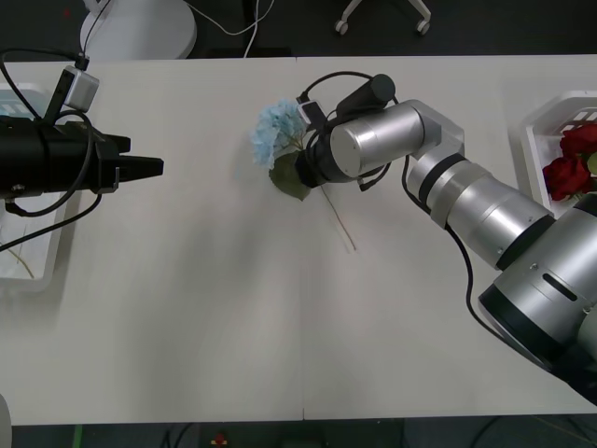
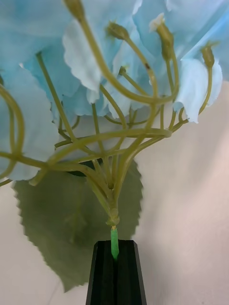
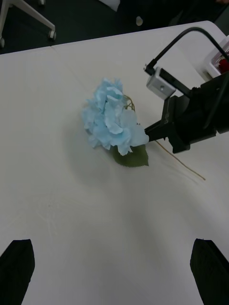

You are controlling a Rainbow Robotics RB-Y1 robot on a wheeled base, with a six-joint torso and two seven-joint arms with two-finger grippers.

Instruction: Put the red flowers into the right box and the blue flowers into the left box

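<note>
Mid-table, my right gripper [image 2: 115, 248] is clenched on the green stem of a blue flower [image 1: 278, 131], just under the point where the stalks branch. The fingers [image 2: 101, 276] are black, pressed together with the stem between them. The bloom lies on the table [image 1: 187, 308] beyond the fingertips, with one leaf [image 2: 71, 233] flat under it and the thin stem end trailing back under my wrist. My left gripper [image 1: 154, 168] hangs over the table's left side, jaws spread wide, gripping nothing, well apart from the bloom. The left box [image 1: 42, 271] sits under my left arm at the table edge. The right box [image 1: 541, 140] is at the far right, with red flowers [image 1: 571, 163] inside.
</note>
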